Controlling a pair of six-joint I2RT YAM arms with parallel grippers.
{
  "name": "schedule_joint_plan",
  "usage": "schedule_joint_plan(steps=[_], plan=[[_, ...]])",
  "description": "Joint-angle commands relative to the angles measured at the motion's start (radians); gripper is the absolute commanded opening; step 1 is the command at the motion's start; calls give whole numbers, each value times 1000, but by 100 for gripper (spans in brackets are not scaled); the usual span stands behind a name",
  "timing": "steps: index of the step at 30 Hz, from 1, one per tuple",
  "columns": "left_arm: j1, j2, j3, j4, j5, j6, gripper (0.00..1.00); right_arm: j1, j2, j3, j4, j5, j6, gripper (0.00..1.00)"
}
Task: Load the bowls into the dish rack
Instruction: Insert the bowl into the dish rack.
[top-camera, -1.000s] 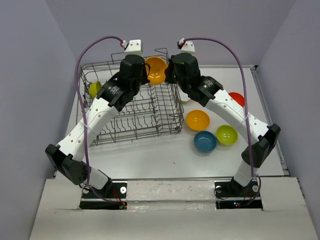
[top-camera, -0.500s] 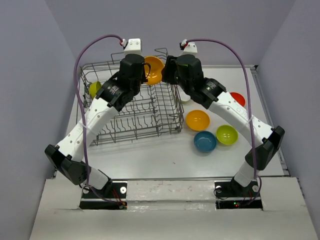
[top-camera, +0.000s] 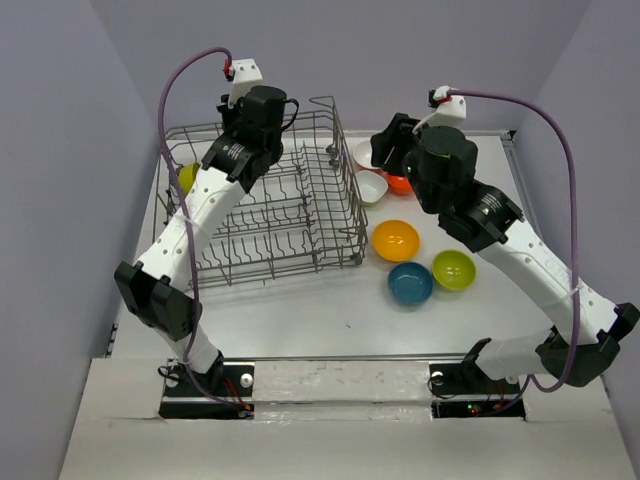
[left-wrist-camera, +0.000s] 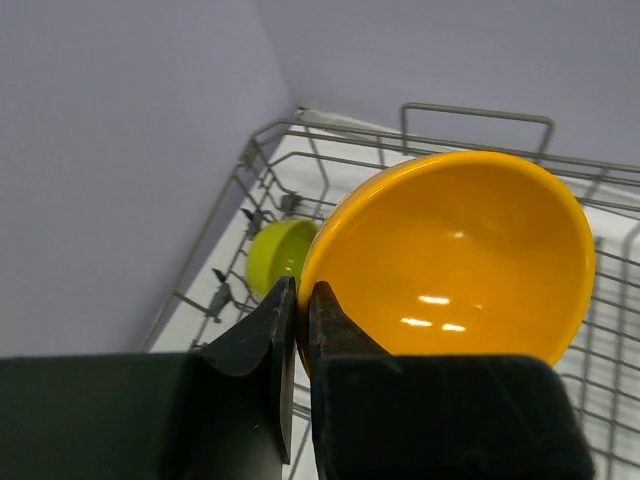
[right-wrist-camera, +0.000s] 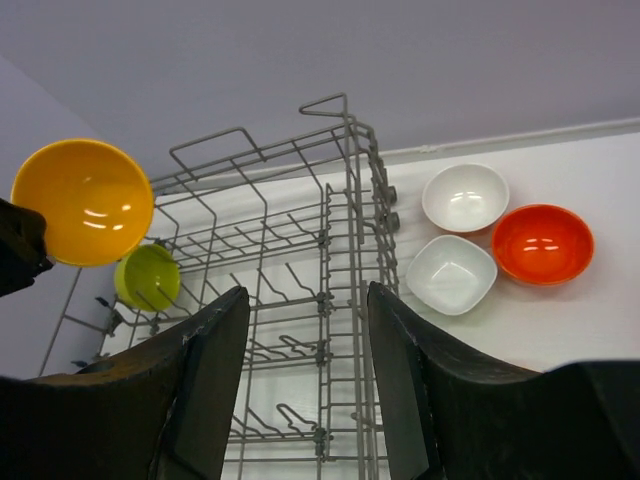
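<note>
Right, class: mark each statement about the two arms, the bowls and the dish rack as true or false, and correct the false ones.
1. The left gripper is shut on an orange-yellow bowl. True.
2. The right gripper holds a white bowl. False: it is open and holds nothing.
3. A lime green bowl sits inside the dish rack. True.
4. The teal blue bowl is in the rack. False: it stands on the table, to the right of the rack.
5. Two white bowls stand on the table beside a red-orange bowl. True.
</note>
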Motion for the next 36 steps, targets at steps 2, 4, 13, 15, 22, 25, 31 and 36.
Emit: schedule_joint_plan(steps=[2, 4, 13, 15, 22, 25, 31, 36], plan=[[59, 71, 101, 17, -278, 67, 0, 5, -77, -86, 22, 122, -34, 57], [93, 116, 110, 27, -312, 111, 0, 5, -103, -115, 13, 134, -29, 56], [166, 274, 102, 243, -503, 441, 0, 5, -203, -250, -10, 214, -29, 56], [177, 289, 70, 343, -510, 532, 0, 5, -212, -271, -10, 218, -23, 57], [200, 344, 1, 561, -530, 739, 0, 5, -227, -299, -12, 228, -17, 56], [206, 366, -11, 564, -524, 744, 0, 5, -229, -311, -10, 231, -11, 56], [213, 393, -54, 590, -527, 759, 0, 5, -230, -330, -10, 228, 0, 56], [211, 412, -74, 606, -530, 773, 0, 5, -227, -337, -9, 220, 8, 57]])
